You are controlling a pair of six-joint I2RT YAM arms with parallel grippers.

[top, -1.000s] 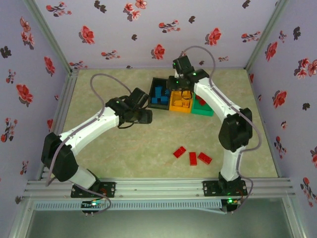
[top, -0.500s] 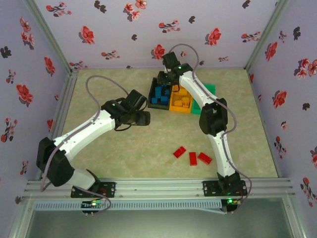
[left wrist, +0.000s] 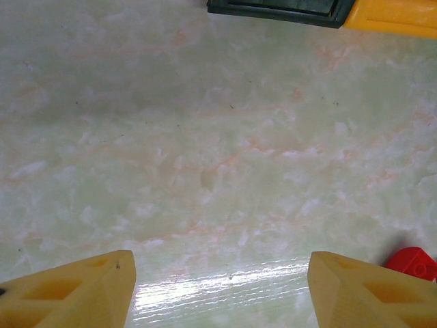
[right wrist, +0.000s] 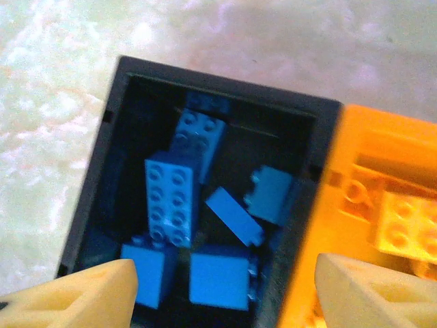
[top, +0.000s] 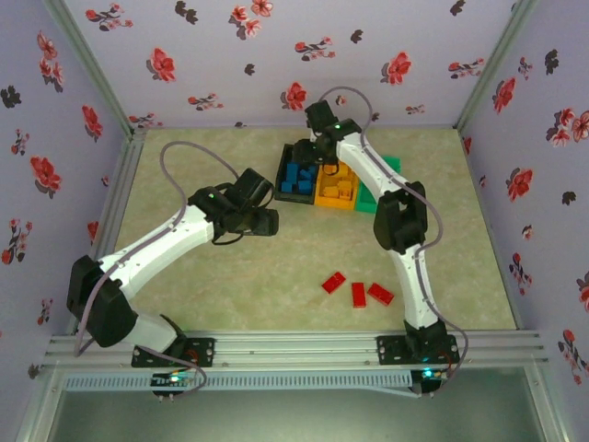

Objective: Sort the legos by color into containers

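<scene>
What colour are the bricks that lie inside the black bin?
Blue. The bricks in the black bin show best in the right wrist view.

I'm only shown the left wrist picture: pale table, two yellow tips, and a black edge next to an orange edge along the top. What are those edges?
Observer: They are the rims of open bins. The black bin has blue legos piled inside.
Visitor: And the orange one?
Observer: The orange bin holds yellow legos.
Visitor: Is the other claw anywhere near them?
Observer: Yes, the right claw hangs above the black bin, open, with nothing between its fingers.
</scene>
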